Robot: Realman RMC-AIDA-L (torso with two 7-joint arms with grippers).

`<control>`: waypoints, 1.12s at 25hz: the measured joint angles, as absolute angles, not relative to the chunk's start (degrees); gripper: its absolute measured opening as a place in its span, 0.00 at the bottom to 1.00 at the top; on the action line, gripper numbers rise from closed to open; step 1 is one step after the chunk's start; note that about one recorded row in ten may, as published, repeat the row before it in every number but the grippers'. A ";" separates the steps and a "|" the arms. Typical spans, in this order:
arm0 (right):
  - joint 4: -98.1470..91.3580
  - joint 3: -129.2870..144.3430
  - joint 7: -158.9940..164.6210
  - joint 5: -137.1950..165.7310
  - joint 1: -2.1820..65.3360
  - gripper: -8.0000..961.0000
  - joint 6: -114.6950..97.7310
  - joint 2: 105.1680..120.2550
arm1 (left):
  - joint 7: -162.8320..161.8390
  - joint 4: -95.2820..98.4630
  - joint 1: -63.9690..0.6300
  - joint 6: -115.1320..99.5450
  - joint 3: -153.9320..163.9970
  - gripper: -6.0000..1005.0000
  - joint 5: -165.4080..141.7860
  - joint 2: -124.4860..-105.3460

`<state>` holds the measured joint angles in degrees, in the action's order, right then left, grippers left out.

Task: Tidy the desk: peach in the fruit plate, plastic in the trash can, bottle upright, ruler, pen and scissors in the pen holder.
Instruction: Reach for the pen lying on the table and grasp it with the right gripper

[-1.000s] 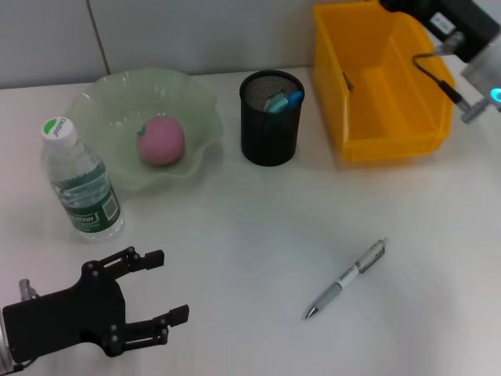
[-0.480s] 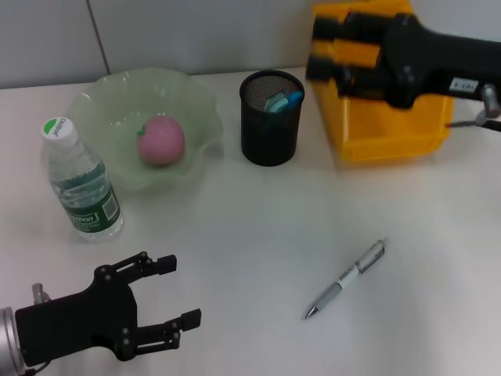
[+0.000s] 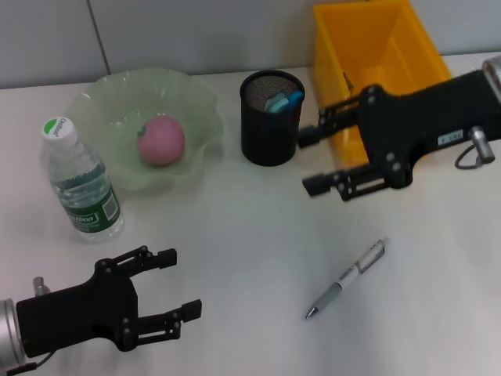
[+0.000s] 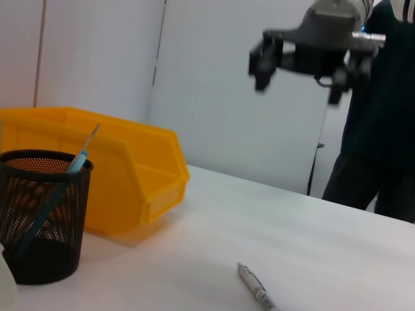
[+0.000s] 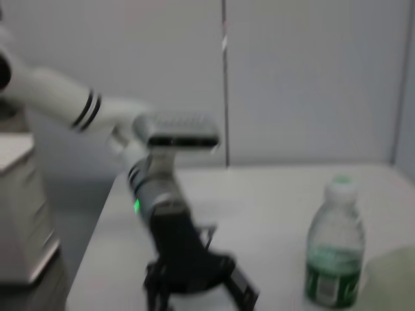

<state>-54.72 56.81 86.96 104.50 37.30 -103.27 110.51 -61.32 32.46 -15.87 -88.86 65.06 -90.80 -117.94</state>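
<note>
Head camera looks down — wrist cameras face each other low.

A smooth white bench (image 3: 235,235) fills most of the room in front of me, its matte top evenly lit, with only soft shadows lying on it. Behind its far edge stands a pale grey panelled wall (image 3: 196,35), split by a thin dark vertical seam (image 3: 97,35); the same kind of wall and seam show in the left wrist view (image 4: 214,84) and the right wrist view (image 5: 292,78). Past the right end of the bench a dark-clothed figure (image 4: 379,123) stands against the wall.
</note>
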 joint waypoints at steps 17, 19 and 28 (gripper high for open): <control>-62.27 60.79 92.86 125.64 43.22 0.64 -111.13 113.97 | -61.08 32.53 -16.31 -87.58 65.28 0.84 -91.07 -117.28; -62.22 62.59 92.83 130.58 44.51 0.64 -110.92 114.85 | -61.07 32.64 -16.59 -87.01 64.96 0.84 -93.46 -117.81; -61.02 66.84 87.22 142.71 47.81 0.64 -108.48 118.32 | -61.43 32.64 -17.52 -85.79 65.26 0.84 -95.08 -118.12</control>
<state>-61.02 66.84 87.22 142.71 47.81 -108.48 118.32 -61.43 32.64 -17.52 -85.79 65.26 -95.08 -118.12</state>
